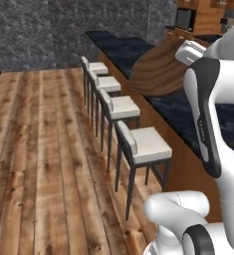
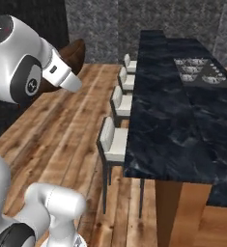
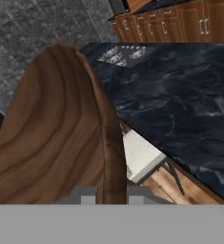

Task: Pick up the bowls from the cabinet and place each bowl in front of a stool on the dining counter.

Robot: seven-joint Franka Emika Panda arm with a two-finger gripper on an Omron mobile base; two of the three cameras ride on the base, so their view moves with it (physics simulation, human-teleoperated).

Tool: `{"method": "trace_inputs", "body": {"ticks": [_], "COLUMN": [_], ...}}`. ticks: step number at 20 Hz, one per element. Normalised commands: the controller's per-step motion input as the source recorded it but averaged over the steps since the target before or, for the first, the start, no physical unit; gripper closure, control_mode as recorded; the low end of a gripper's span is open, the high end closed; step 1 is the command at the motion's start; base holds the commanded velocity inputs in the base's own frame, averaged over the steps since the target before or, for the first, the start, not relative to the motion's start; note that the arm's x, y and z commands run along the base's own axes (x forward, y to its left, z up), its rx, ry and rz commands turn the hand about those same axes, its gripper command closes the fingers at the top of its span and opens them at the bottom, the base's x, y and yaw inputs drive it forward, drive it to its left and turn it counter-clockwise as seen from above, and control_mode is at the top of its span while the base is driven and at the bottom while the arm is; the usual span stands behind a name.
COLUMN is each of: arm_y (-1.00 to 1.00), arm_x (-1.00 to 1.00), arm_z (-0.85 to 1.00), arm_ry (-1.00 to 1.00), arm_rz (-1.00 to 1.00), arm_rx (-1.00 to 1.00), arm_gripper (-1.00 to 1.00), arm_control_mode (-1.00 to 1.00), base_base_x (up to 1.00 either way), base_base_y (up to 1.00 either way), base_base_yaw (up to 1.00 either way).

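Note:
A dark brown wooden bowl [image 3: 56, 133] hangs tilted on its side in the air, its rim pinched between the fingertips of my gripper [image 3: 111, 194], which is shut on it. In the left base view the bowl [image 1: 156, 69] is held beside the white hand above the edge of the dining counter [image 1: 121, 47]. From the right base it shows as a brown shape [image 2: 72, 54] behind the forearm, left of the black marbled dining counter [image 2: 168, 116]. A row of several white-seated stools [image 1: 144, 143] lines the counter's front. The cabinet is in view.
A stove top [image 2: 198, 70] is set into the lower counter beyond the dining counter. Brown drawer cabinets with silver handles [image 3: 180, 24] stand at the far side. Open wooden floor [image 1: 44, 149] stretches left of the stools, up to a grey stone wall [image 1: 49, 25].

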Motion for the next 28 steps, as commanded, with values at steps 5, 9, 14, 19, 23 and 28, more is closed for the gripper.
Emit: {"method": "trace_inputs", "body": {"ticks": [5,9,14,19,23,28], "arm_y": [0.0,0.0,0.0,0.0,0.0,0.0], "arm_x": [0.0,0.0,0.0,0.0,0.0,0.0], "arm_z": [0.0,0.0,0.0,0.0,0.0,0.0], "arm_ry": [0.0,0.0,0.0,0.0,0.0,0.0], "arm_rz": [0.0,0.0,0.0,0.0,0.0,0.0], "arm_rx": [0.0,0.0,0.0,0.0,0.0,0.0], "arm_gripper": [1.0,1.0,1.0,1.0,1.0,1.0], "arm_control_mode": [1.0,1.0,1.0,1.0,1.0,1.0], "base_base_x": [0.52,0.69,0.85,1.0,0.99,0.58], "base_base_y": [0.22,0.29,0.33,0.38,0.32,0.01], "base_base_yaw": [0.39,0.39,0.39,0.35,0.26,-0.01]}}
